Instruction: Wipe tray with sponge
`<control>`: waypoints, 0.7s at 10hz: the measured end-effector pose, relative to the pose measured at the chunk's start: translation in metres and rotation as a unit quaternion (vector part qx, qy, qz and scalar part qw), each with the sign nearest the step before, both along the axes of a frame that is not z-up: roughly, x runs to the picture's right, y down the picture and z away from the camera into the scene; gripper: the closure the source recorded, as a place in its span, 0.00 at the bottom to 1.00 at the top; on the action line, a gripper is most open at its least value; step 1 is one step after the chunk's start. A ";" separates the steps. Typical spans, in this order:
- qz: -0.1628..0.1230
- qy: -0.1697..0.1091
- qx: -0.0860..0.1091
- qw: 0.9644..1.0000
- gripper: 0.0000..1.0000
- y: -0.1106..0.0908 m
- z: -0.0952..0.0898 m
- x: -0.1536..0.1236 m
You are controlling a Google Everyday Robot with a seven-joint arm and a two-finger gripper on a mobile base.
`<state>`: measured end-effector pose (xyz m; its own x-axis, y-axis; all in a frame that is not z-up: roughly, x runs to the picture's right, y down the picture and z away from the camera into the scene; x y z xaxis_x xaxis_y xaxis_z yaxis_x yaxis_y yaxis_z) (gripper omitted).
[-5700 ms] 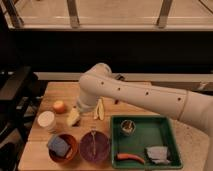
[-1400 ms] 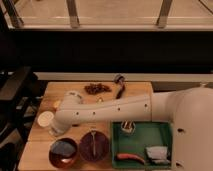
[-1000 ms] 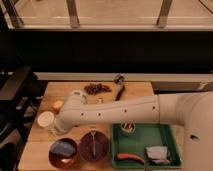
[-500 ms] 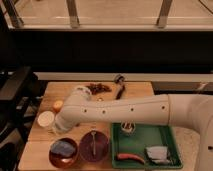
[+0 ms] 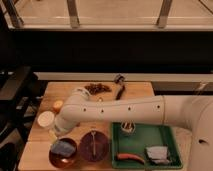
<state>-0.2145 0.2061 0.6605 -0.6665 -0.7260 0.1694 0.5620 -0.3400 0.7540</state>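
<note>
The blue-grey sponge (image 5: 62,148) lies in the round orange bowl (image 5: 52,156) at the table's front left. The dark green tray (image 5: 146,140) sits at the front right, holding a small white cup (image 5: 127,129), a red-orange utensil (image 5: 130,157) and a pale grey rag (image 5: 157,152). My white arm reaches from the right across the table. It bends down at the left so that my gripper (image 5: 59,135) hangs just above the back rim of the orange bowl, close over the sponge. The arm's end hides most of the gripper.
A purple bowl (image 5: 86,152) with a utensil in it stands between the orange bowl and the tray. A white cup (image 5: 46,119) and an orange fruit (image 5: 57,105) are at the left. Brown bits (image 5: 97,88) and a black tool (image 5: 120,89) lie at the back.
The arm swung from the middle of the table down to the orange bowl. Over the last second its end stayed over the bowl with only a slight shift. The sponge has not left the bowl.
</note>
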 end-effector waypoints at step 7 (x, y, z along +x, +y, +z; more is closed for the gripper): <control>-0.025 -0.050 -0.002 0.998 0.20 0.022 0.009 -0.007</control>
<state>-0.2211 0.2285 0.6700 -0.7160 -0.6904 0.1035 0.4662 -0.3626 0.8069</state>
